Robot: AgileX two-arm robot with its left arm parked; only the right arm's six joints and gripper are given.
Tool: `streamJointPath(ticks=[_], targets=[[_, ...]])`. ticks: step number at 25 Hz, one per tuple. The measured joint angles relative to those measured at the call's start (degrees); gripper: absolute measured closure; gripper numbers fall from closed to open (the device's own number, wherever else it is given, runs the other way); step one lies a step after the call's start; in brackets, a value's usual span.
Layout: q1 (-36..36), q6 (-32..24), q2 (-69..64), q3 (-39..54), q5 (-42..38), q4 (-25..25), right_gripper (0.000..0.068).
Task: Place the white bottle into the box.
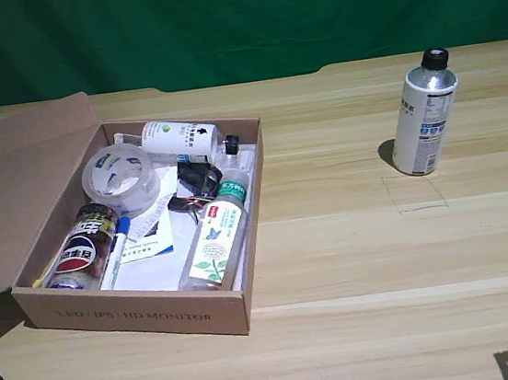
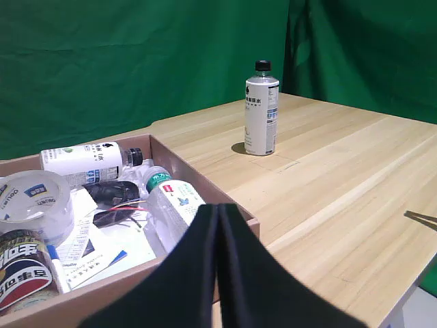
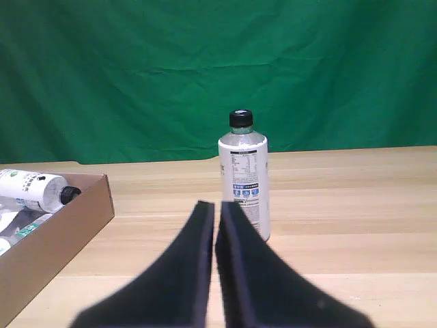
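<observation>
Item 1: the white bottle (image 1: 424, 113), silvery-white with a black screw cap, standing upright on the wooden worktop (image 1: 374, 259) near its far edge, toward the exterior view's right. Well apart from the box; nothing touches it.

Item 2: the box (image 1: 149, 312), shallow brown cardboard, open, flap folded out on the exterior view's left, sitting on the worktop's left part in that view. "HD MONITOR" lettering on its near wall.

Box contents: a smaller white bottle (image 1: 178, 137) lying along the far wall; a clear green-capped bottle (image 1: 216, 234) lying by the wall nearest the white bottle; a roll of clear tape (image 1: 121, 178); a dark can (image 1: 85, 245); a pen (image 1: 115, 251); papers underneath.

Item 3: the right end effector (image 3: 216, 212), black fingers pressed together with only a thin seam between them, holding nothing, short of the white bottle (image 3: 244, 176) and pointing at it.
</observation>
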Motion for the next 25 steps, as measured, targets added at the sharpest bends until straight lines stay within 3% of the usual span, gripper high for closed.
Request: streamJointPath(ticks=[6,10,21,25], targets=[[0.0,-0.1,0.0,-0.8,-2.1,5.8,0.068],[0.0,-0.6,2.9,-5.2,-7.6,1.2,0.068],[0.0,1.1,41.0,-19.7,-11.7,-0.5,0.0679],[0.0,1.2,49.4,-22.4,-6.3,-0.5,0.0679]])
